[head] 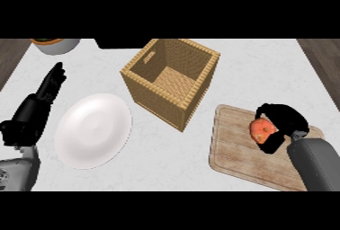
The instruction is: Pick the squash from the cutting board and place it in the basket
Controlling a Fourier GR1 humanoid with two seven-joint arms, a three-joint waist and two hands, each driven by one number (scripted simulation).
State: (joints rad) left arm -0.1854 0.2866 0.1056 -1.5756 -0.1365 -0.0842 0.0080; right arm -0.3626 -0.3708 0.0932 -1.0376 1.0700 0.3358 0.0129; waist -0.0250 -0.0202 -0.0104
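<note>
An orange squash [261, 129] lies on the wooden cutting board [238, 152] at the right of the counter. My right hand [287, 120] is curled round the squash from its right side, fingers above it and thumb below. The woven basket [198, 88] stands open-topped in the middle, to the upper left of the board. My left hand [41, 96] rests open at the far left, fingers pointing up.
A white plate [91, 130] lies left of the basket. A white bowl [54, 45] with something orange in it sits at the counter's back left corner. A dark object [119, 43] stands behind the basket.
</note>
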